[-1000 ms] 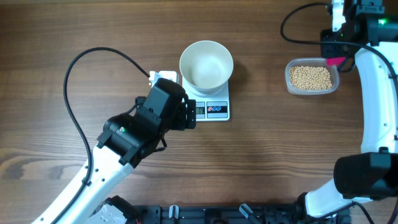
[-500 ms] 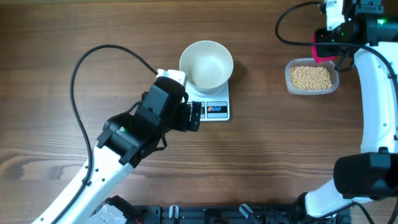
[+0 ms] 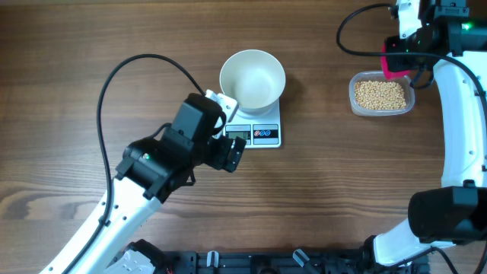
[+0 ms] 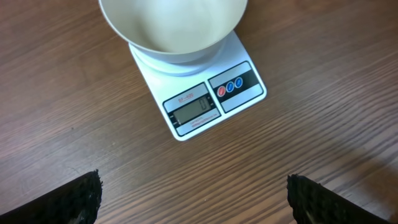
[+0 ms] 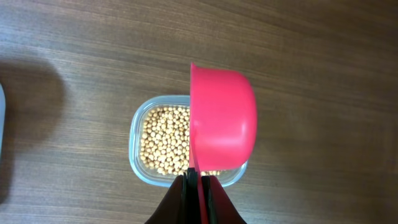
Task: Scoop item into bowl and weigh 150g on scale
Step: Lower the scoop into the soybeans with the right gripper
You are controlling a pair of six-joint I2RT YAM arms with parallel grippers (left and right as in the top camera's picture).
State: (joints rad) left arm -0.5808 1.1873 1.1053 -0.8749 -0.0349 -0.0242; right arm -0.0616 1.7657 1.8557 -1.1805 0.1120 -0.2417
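Well, closest to my left wrist camera, the left gripper [image 4: 196,202] is spread as wide as it goes. Only its two black fingertips [image 4: 81,199] poke in at the bottom corners, and they hold and touch nothing. Between them I see bare wooden table [image 4: 323,112]. Just beyond sits the scale [image 4: 205,109], skewed a little, with its display and buttons turned toward me. A figure shows on the display, and I read it as 0. The white bowl [image 4: 174,31] stands on the scale's platform. Its far rim is cut off by the top of the frame, and the inside I can see is plain glossy white.

On the right wrist camera, the right gripper [image 5: 199,186] is clenched tight on the thin handle of a pink scoop [image 5: 224,124]. The jaws are pressed together with only the handle between them. The scoop's cup is turned so I see only its rounded outside, and what it carries is hidden from me. It covers the right part of the clear plastic tub [image 5: 134,149] below it, where the soybeans [image 5: 165,143] lie in a loose layer. I cannot tell whether the scoop touches them or hangs above them.

From overhead, the tub rests well to the right of the scale, and the left arm's body hides the scale's left end.
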